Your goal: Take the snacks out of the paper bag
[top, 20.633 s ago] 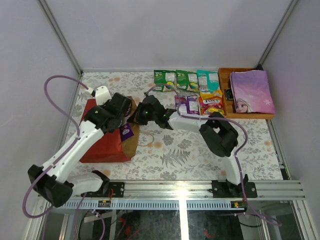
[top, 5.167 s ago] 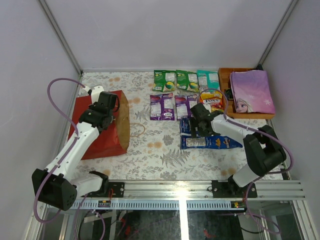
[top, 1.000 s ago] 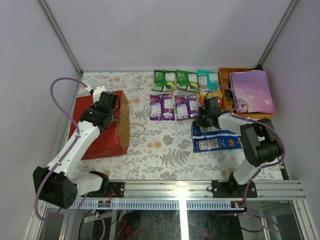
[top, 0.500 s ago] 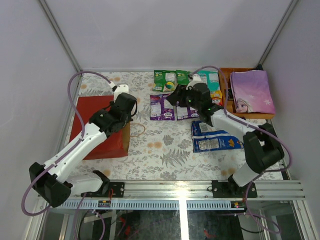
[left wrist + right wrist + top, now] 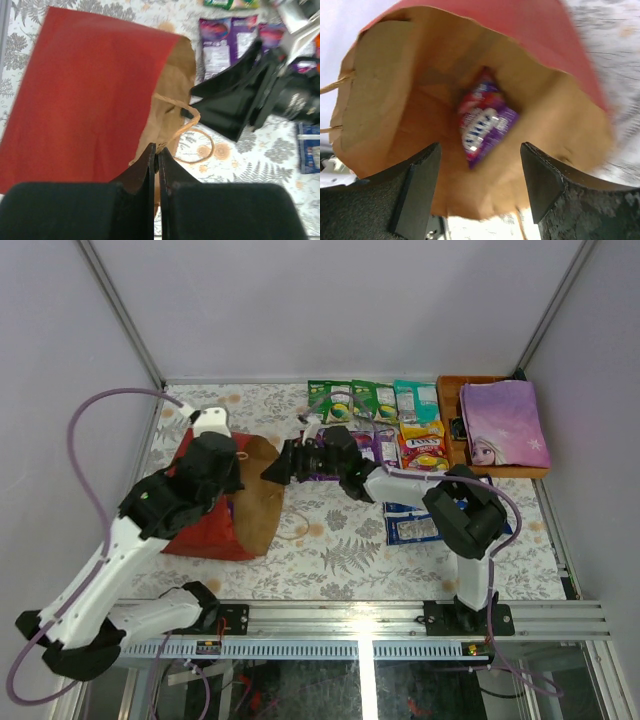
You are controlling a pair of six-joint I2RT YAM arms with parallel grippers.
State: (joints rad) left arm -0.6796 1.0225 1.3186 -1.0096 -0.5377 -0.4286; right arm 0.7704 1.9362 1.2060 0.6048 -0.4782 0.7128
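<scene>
Looking down from the top view: I see the tall rectangular paper bag, red outside and brown kraft inside (image 5: 205,522), lying on its side on the floral tablecloth (image 5: 330,552), with its mouth turned toward my right arm.
Left gripper (image 5: 154,150): the fingers are pressed together on the bag's upper twine handle.
Right gripper (image 5: 479,187): the fingers are spread wide with nothing between them, just outside the bag's mouth and pointing into it.
Inside the bag: one small glossy purple foil packet (image 5: 482,125) lies deep against the kraft wall, apart from my spread fingers.
Just outside the mouth: the bag's other twine handle loop (image 5: 201,146) lies flat on the cloth.
Out of the bag, past its mouth: a green foil packet (image 5: 373,398), a teal foil packet (image 5: 415,398), a yellow-red foil packet (image 5: 422,445) and a second purple foil packet (image 5: 220,42). The larger blue snack bag (image 5: 425,527) lies nearer the arm bases.
Farthest from the bag: an orange-brown wooden tray (image 5: 449,390) carrying a purple cartoon-princess cloth (image 5: 505,425).
</scene>
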